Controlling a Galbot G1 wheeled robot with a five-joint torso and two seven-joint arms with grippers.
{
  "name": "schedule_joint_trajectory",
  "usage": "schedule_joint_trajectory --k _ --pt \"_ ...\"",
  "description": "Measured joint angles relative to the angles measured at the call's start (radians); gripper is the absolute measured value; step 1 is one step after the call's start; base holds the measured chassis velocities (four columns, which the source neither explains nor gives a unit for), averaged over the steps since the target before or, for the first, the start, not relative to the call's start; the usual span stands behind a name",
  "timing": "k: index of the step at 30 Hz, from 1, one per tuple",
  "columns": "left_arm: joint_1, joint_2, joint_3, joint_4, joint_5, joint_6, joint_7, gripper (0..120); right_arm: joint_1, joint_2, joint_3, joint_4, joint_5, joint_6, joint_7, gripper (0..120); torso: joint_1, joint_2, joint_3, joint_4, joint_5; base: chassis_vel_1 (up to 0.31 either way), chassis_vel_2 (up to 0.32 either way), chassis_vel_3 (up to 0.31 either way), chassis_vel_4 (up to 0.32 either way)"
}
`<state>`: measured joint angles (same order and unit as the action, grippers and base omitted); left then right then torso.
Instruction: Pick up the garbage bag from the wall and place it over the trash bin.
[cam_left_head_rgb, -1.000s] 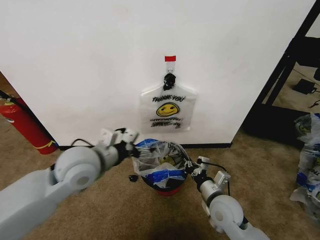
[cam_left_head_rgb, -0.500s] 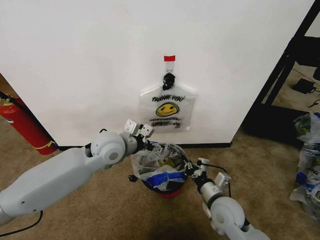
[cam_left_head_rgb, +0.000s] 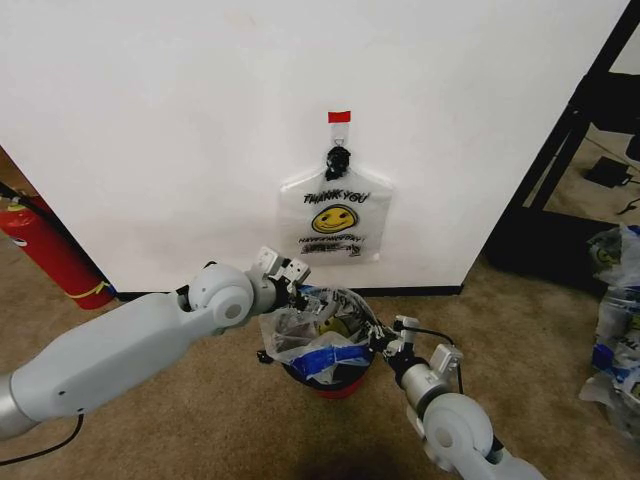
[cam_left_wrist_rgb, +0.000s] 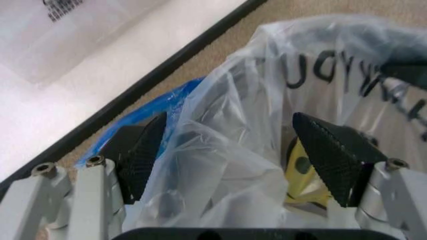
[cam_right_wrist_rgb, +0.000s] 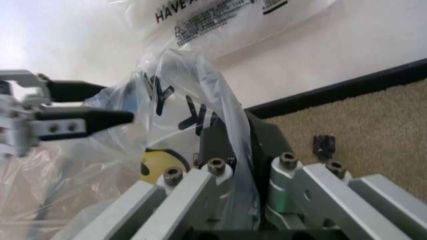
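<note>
L gripper (cam_left_head_rgb: 297, 283) has swung in from 9 o'clock, jaws spread astride garbage bag (cam_left_head_rgb: 318, 335) rim on trash bin (cam_left_head_rgb: 335, 378). R gripper (cam_left_head_rgb: 383, 338) pinches rim at 3 o'clock. Draping nearly done.

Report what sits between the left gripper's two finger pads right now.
In the left wrist view, a bunched fold of the garbage bag fills the gap of the open left gripper, with carpet and the black baseboard behind it.
</note>
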<state>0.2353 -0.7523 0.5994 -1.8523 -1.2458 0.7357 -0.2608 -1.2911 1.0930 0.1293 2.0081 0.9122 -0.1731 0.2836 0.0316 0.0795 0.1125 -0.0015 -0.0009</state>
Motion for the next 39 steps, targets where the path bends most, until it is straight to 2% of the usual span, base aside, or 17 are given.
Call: schedule_joint_trajectory --k 7,11,15,16,25,28,29,31,33,35,36,39 --pt "0.0 -0.002 0.016 0.031 0.042 0.0 0.037 71 -0.003 -0.005 -0.001 0.003 0.003 -0.002 -0.01 2 0.0 0.0 0.0 0.0001 0.0 0.0 0.0 0.0 0.0" --pt "0.004 -0.002 0.019 0.035 0.052 0.0 0.046 65 -0.003 -0.006 -0.004 0.003 0.004 -0.003 -0.013 2 0.0 0.0 0.0 0.0001 0.0 0.0 0.0 0.0 0.0" --pt "0.009 -0.002 0.021 0.036 0.051 0.0 0.054 50 0.001 -0.007 -0.006 0.0 0.009 -0.005 -0.013 2 0.0 0.0 0.0 0.0001 0.0 0.0 0.0 0.0 0.0" --pt "0.012 -0.001 0.022 0.036 0.051 0.0 0.055 43 0.002 -0.007 -0.007 -0.001 0.009 -0.005 -0.013 2 0.0 0.0 0.0 0.0001 0.0001 0.0 0.0 0.0 0.0" --pt "0.033 0.0 0.014 0.013 0.025 -0.003 0.051 22 0.001 -0.008 -0.013 -0.004 0.012 -0.007 -0.016 2 0.0 0.0 0.0 0.0 0.0004 0.0 0.0 0.0 0.0" --pt "0.042 0.0 0.016 -0.005 0.011 -0.001 0.049 10 0.005 -0.009 -0.013 -0.003 0.014 -0.006 -0.018 2 0.0 0.0 0.0 -0.0003 0.0001 0.0 0.0 0.0 0.0" --pt "0.045 0.001 0.017 -0.008 0.009 0.0 0.051 7 0.006 -0.009 -0.013 -0.002 0.015 -0.006 -0.019 2 0.0 0.0 0.0 0.0003 -0.0007 0.0 0.0 0.0 0.0" --pt "0.046 0.003 0.017 -0.011 0.009 0.0 0.049 0 0.005 -0.009 -0.015 -0.001 0.019 -0.006 -0.022 2 0.0 0.0 0.0 0.0 0.001 0.0 0.0 0.0 0.0" --pt "0.047 0.005 0.017 -0.012 0.009 0.0 0.048 0 0.005 -0.011 -0.015 -0.001 0.02 -0.006 -0.023 2 0.0 0.0 0.0 0.0006 0.0009 0.0 0.0 0.0 0.0" --pt "0.047 0.008 0.019 -0.013 0.009 0.0 0.048 0 0.005 -0.015 -0.014 -0.001 0.021 -0.006 -0.023 2 0.0 0.0 0.0 0.0001 -0.0007 0.0 0.0 0.0 0.0" --pt "0.046 0.01 0.019 -0.013 0.009 0.0 0.048 0 0.005 -0.016 -0.014 -0.001 0.022 -0.006 -0.024 2 0.0 0.0 0.0 0.0001 0.0004 0.0 0.0 0.0 0.0" --pt "0.048 0.01 0.017 -0.013 0.011 0.0 0.046 0 0.006 -0.018 -0.012 -0.003 0.023 -0.006 -0.025 2 0.0 0.0 0.0 0.0 0.0 0.0 0.0 0.0 0.0"
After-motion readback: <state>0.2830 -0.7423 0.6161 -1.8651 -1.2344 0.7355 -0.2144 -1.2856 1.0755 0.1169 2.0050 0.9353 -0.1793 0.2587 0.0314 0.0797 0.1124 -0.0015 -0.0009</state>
